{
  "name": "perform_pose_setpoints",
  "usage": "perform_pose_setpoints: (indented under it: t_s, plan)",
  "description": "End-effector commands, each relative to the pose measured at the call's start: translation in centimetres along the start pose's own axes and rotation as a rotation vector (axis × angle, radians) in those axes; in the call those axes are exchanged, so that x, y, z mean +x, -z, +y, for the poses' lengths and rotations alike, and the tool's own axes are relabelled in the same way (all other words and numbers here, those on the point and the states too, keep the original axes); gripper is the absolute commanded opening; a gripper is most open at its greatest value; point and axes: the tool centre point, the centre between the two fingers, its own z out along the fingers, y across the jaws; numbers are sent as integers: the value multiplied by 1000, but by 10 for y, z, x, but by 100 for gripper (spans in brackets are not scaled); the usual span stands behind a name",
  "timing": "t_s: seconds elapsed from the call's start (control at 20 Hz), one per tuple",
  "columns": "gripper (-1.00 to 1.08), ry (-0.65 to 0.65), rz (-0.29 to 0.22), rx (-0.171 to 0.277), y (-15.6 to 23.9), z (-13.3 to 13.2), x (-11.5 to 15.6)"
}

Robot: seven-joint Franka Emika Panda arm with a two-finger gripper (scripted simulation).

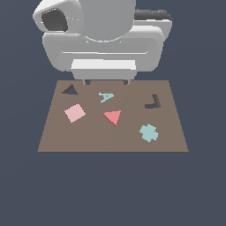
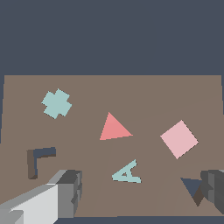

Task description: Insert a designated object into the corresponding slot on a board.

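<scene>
Red triangle (image 1: 113,117) flat on board (image 1: 57,139) (gripper (image 2: 140,192) open, empty).

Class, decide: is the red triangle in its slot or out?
Out. The red triangle lies flat mid-board, while the triangular slot sits dark and empty at a corner.

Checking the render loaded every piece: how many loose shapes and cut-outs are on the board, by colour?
Coral-red: 1, the triangle block
Pink: 1, the square
Teal: 2, the letter A and the cross
Dark cut-outs: 2, triangular slot and L-shaped
Total: 6
</scene>
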Motion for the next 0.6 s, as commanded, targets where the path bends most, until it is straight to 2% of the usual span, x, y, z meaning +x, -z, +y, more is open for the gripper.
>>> perform_pose_setpoints:
  t_s: [0.0,0.25,0.55]
  plan:
    - [100,0,0,0,0,0,0]
    - [100,-16,-3,0,-8,0,0]
    - [100,-79,-15,-2,-37,-2,2]
